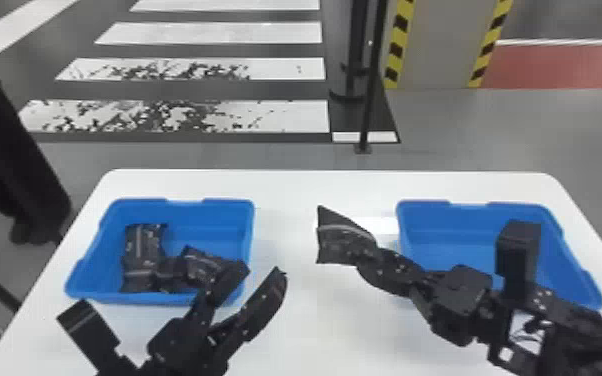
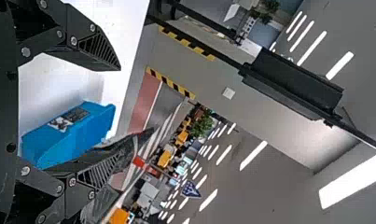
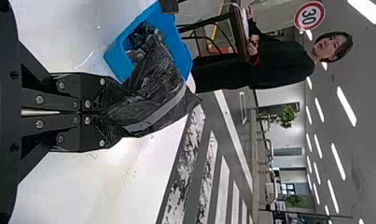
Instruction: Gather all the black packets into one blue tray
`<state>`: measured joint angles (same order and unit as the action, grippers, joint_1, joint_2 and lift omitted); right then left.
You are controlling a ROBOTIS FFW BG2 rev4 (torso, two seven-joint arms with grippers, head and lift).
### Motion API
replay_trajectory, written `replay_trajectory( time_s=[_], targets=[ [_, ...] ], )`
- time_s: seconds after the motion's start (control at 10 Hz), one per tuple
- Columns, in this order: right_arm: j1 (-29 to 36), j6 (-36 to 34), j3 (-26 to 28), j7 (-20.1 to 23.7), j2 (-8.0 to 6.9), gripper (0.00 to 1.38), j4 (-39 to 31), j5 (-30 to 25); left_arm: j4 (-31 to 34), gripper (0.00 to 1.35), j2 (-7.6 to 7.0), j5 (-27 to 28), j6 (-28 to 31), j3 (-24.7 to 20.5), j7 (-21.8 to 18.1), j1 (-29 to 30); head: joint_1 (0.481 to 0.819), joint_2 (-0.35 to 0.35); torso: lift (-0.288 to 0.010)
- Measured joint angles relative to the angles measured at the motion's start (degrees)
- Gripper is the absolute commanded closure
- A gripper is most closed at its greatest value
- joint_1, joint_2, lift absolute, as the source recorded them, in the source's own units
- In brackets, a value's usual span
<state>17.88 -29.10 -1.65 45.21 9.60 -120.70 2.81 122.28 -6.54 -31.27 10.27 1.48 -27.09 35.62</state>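
1. Right end effector [image 1: 371,259]: we have it narrow, pinched on a black packet [image 1: 341,241]. Head view puts it over the tabletop [image 1: 315,327], between the two blue trays, nearer the right one.
2. Right wrist view: fingers nearly together, packet sticking out past the tips, crumpled, pale stripe across it.
3. Left end effector [image 1: 261,271]: we have it wide, nothing between the fingertips. It's by the left tray's near right corner; one finger overlaps that corner in head view. We can't tell if it touches.
4. Left blue tray [image 1: 185,201]: more black packets [image 1: 142,245] inside, along its left and near sides, bunched and overlapping. We can't give a firm count.
5. Right blue tray [image 1: 472,204]: on the tabletop, right arm partly in front of it in head view.
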Motion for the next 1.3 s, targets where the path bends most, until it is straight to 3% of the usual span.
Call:
replay_trajectory(
  time_s=[0.8,1.0,1.2,1.3],
  targets=[
    [-0.91,-1.3,-5.99,2.94,0.55,1.27,-1.92,-0.83,-4.06,0.46,-0.61,-1.9,-1.67,4.95,0.43,-5.46,0.695,0.06,-0.11],
    [-1.08,-2.09,-7.21,3.5,0.77,1.27,-2.5,-1.56,-5.58,0.77,-0.58,-2.28,-3.28,5.76,0.7,-6.84,0.695,0.071,-0.11],
    [-1.36,-2.64,-8.08,3.66,0.94,1.27,-2.55,-1.78,-6.33,1.22,-0.58,-2.07,-3.34,6.04,0.73,-7.59,0.695,0.077,-0.11],
    [-1.42,-2.89,-8.16,3.77,0.95,1.27,-2.54,-1.87,-6.46,1.21,-0.58,-1.38,-3.82,6.04,0.71,-7.65,0.695,0.079,-0.11]
  ],
)
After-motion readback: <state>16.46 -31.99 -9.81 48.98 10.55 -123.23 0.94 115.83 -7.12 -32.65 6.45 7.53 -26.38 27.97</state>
